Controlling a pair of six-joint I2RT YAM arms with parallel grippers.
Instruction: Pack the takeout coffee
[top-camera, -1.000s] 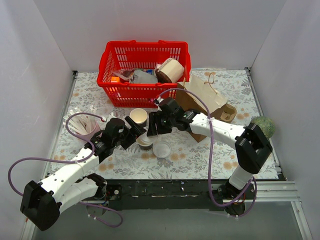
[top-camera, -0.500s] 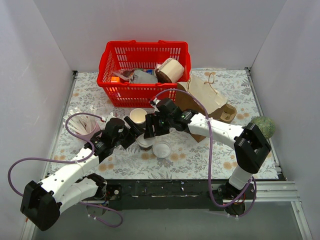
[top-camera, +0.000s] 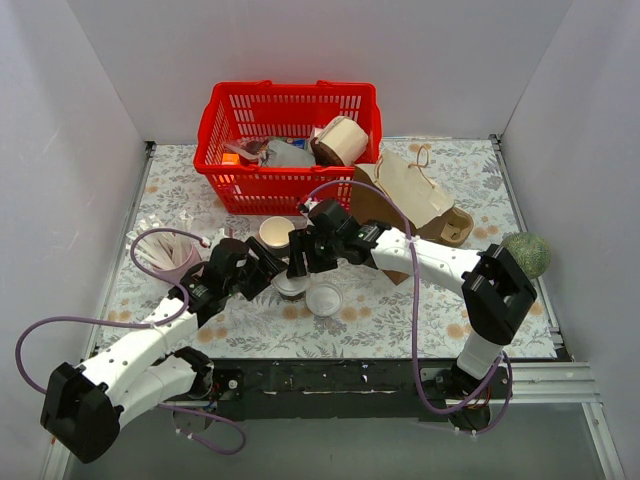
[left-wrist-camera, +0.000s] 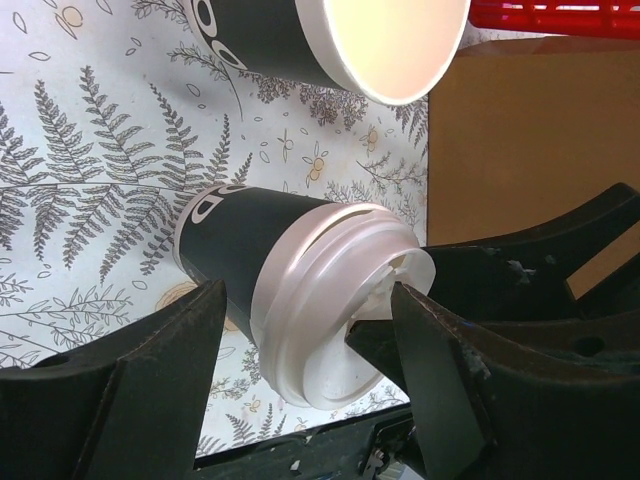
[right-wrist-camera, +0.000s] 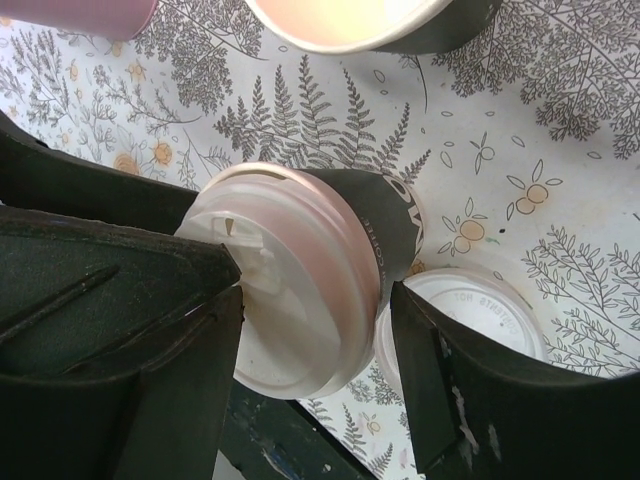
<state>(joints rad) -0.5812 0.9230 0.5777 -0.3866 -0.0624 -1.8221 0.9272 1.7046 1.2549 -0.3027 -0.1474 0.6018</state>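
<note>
- The coffee (top-camera: 290, 284) stands upright on the bench (top-camera: 450, 315), lid up, right between the two arms.
- Left gripper (left-wrist-camera: 308, 295): jaws part open at the lid's edge. Pinching or not, I can't tell.
- Right gripper (right-wrist-camera: 318, 287): part open at the lid's edge.
- Neither arm is nearer, I'd say.
- Wall lettering looks like "COFFEE", partly hidden.

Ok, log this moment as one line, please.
takeout coffee: upright, lidded | left gripper: jaws part open at the lid | right gripper: jaws part open at the lid | grip: unclear | packed: no
</note>
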